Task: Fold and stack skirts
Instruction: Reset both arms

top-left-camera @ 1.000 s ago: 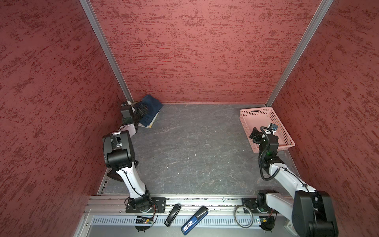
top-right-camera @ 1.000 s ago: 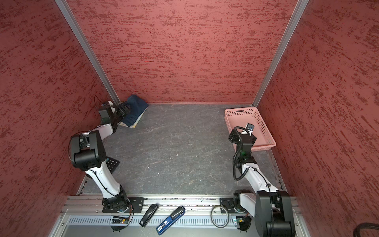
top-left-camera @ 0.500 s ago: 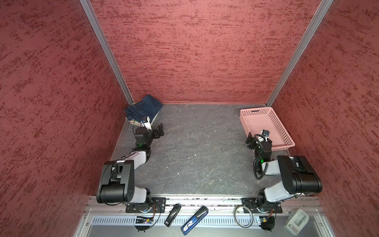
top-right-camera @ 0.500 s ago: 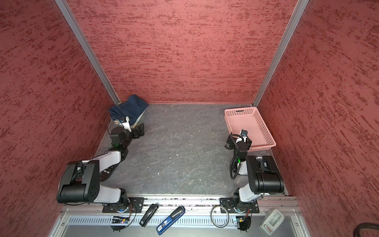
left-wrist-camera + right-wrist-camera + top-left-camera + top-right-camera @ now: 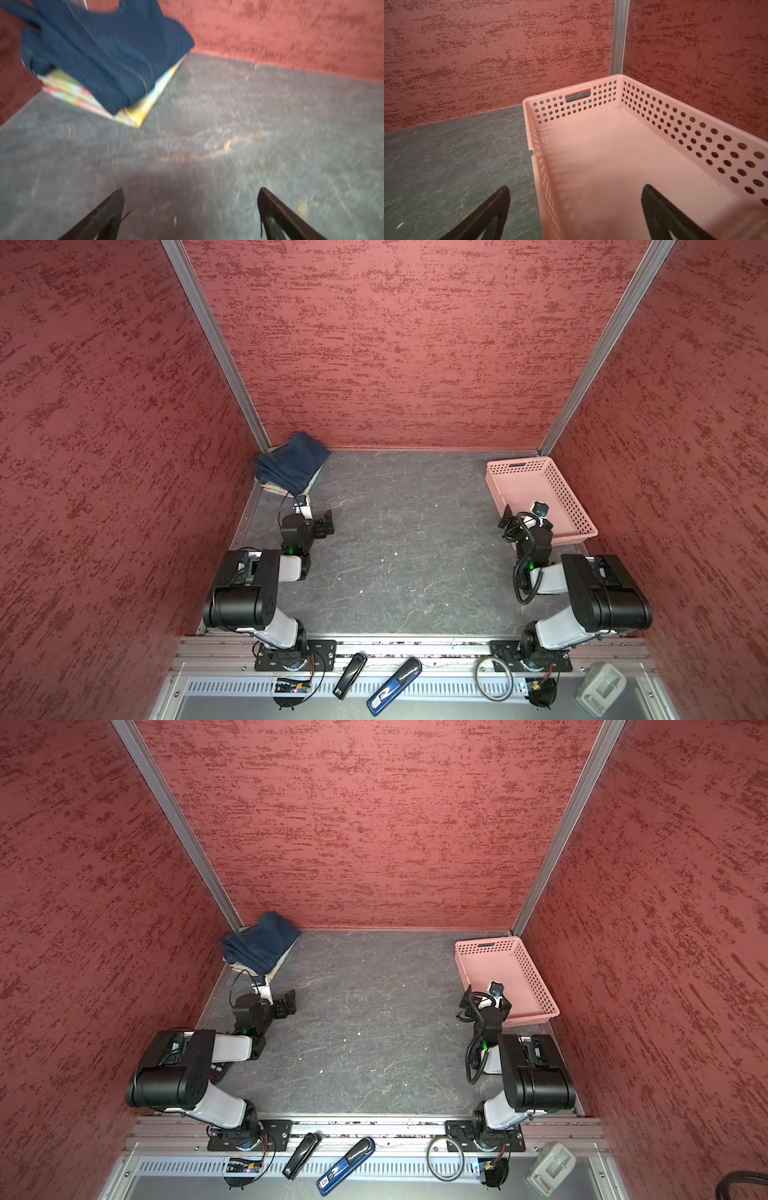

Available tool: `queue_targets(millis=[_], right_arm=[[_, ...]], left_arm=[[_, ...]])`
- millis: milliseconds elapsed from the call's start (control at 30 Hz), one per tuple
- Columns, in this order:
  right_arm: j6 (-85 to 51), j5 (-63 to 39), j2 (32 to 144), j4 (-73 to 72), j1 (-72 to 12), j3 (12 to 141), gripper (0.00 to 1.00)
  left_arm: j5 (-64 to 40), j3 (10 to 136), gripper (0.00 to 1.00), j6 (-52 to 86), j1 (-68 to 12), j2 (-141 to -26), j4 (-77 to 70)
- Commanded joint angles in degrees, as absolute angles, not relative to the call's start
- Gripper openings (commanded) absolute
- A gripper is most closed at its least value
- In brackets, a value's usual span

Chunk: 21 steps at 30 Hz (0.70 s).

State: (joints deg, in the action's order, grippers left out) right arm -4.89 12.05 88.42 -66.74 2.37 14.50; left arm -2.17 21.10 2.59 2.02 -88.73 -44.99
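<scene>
Skirts [image 5: 291, 466] are shown as one folded pile on a dark grey, stone-patterned tabletop [image 5: 415, 564]. The scene is viewed from above, with the robot's bases at 6 o'clock.

Nearest, the left arm [image 5: 245, 593] at 7 o'clock and the right arm [image 5: 598, 597] at 5 o'clock are seen folded close to their bases. This is judged to be a rest pose that leaves the work area free. The left gripper [image 5: 326, 526] is spread fully wide with nothing held; in the left wrist view only bare table lies between its jaws. The right gripper [image 5: 506, 521] is likewise spread wide and holds nothing. It is poised over the near corner of a pink perforated plastic basket [image 5: 515, 464], which is placed at 2 o'clock and seen empty.

Farthest, at 11 o'clock, the pile is tucked into the corner against the red textured walls [image 5: 374, 344], out of the arms' way. A dark-blue denim skirt [image 5: 293, 462] is laid on top, with a pastel floral skirt [image 5: 137, 113] beneath. An olive-green skirt cannot be made out. The task is judged finished or nearly so.
</scene>
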Motion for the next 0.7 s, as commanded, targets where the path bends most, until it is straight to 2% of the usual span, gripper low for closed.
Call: queue_targets(millis=[0,667], right_arm=[[-4.31,11.58,88.67,-69.39,2.58,14.56,0.99],[-3.57,11.17,88.69,-68.03,2.15,15.27,0.99]], left_arm=[[0.26,21.69,1.0,0.74,1.93,-88.05,-51.39],[0.82,21.46,1.0,0.41,1.5,-87.94,-51.6]])
